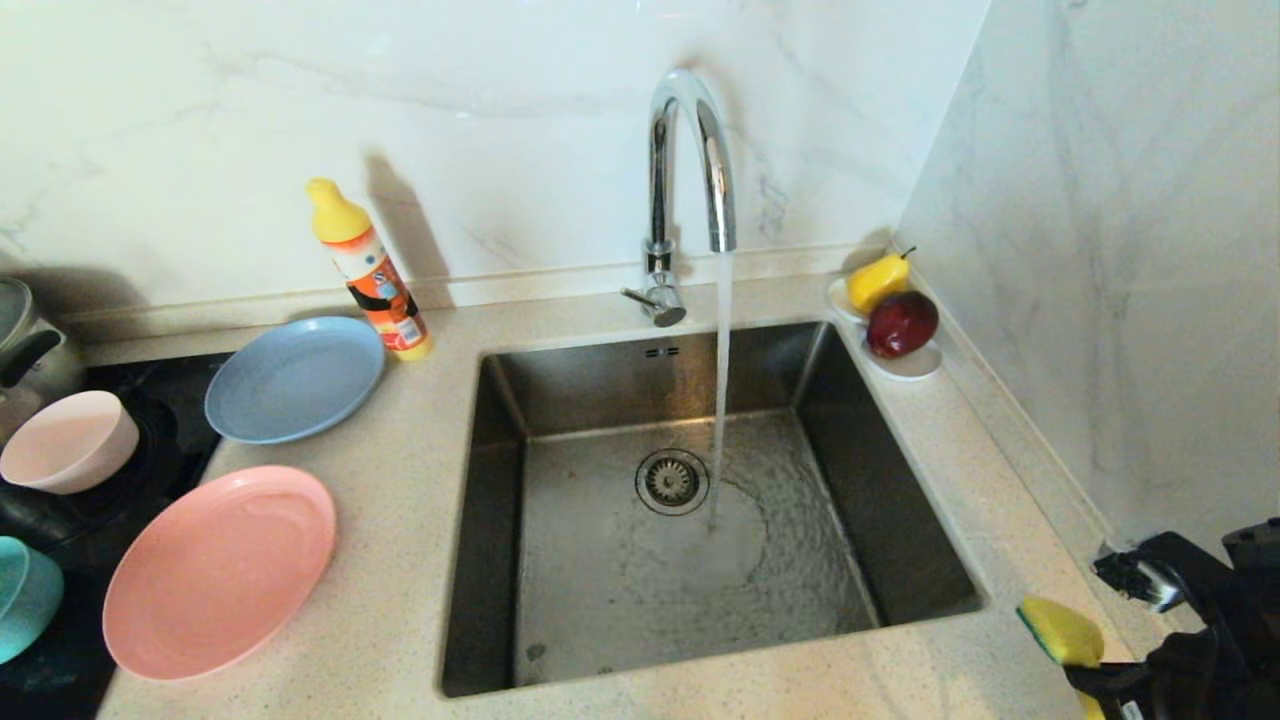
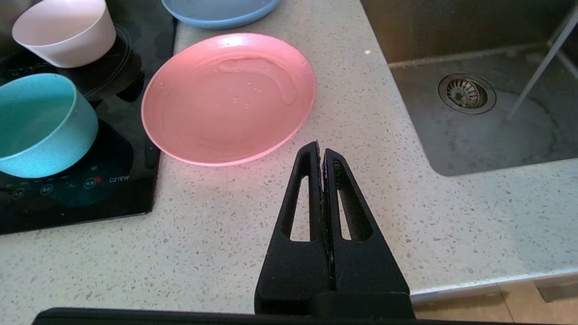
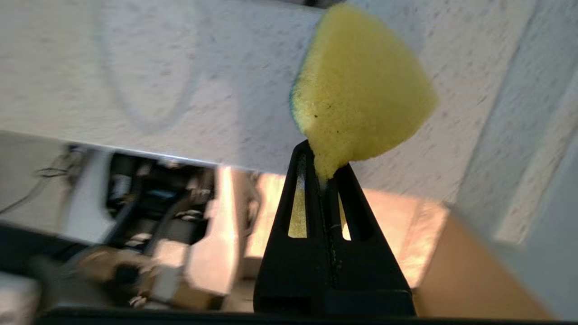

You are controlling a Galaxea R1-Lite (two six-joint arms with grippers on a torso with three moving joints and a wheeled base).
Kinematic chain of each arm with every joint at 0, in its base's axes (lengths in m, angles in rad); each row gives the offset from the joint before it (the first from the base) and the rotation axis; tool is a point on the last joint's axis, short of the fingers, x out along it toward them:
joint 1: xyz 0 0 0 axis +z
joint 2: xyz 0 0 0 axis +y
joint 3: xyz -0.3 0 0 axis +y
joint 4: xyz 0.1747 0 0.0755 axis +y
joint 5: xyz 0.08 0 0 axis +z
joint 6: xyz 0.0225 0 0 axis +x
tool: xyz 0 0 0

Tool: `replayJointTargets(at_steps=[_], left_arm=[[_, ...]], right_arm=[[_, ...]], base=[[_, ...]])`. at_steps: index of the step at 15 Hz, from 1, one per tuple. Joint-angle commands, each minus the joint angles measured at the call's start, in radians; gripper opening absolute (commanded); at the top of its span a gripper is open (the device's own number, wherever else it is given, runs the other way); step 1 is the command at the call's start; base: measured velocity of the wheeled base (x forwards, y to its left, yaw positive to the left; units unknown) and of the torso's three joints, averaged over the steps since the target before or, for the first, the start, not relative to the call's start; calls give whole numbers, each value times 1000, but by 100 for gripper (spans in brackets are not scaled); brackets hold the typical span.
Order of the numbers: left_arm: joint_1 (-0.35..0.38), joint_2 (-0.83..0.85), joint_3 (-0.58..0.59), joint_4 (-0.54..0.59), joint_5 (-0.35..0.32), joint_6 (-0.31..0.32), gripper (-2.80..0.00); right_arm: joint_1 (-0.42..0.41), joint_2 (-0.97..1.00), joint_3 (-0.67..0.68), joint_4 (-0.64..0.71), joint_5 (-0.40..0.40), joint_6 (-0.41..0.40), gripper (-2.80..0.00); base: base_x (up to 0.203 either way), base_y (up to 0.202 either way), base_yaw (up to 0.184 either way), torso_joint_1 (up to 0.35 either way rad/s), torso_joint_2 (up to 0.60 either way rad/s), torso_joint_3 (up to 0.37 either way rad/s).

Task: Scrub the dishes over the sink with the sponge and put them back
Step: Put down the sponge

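Note:
The steel sink (image 1: 885, 490) sits mid-counter, and water runs from its chrome faucet (image 1: 690, 150) onto the basin floor. Left of it lie the pink plate (image 1: 220, 570) and the grey-blue plate (image 1: 295, 378). A pale pink bowl (image 1: 68, 440) and a teal bowl (image 1: 25, 598) stand on the black hob. At the counter's near right corner, my right gripper (image 1: 1085, 672) is shut on the bent yellow sponge (image 1: 1062, 630), which bulges past the tips (image 3: 361, 85). My left gripper (image 2: 321, 151) is shut and empty, over bare counter just in front of the pink plate (image 2: 228, 99).
A yellow-capped detergent bottle (image 1: 370, 270) stands behind the grey-blue plate. A small white dish (image 1: 915, 368) with a pear and a red apple sits at the sink's far right corner. A steel pot (image 1: 25, 345) is at far left. A marble wall closes the right side.

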Motion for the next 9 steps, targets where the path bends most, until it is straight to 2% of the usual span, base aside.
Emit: replayJointTargets(at_steps=[1,3,6,9], left_arm=[[1,3,17,0,0,1,-280],[1,4,17,0,0,1,-280],[0,4,17,0,0,1,-280],[0,4,17,0,0,1,-280]], right_arm=[[6,53,31,-66,-30,-13,-280],[32,104,61,-139,-58,-42,-280],[38,202,117,-326,-106,-101,-280],[36,281,126,-437,-151,-158,-280]], base=[[0,0,0,0,0,0],[0,0,0,0,0,0],[0,0,0,0,0,0],[0,0,0,0,0,0]])
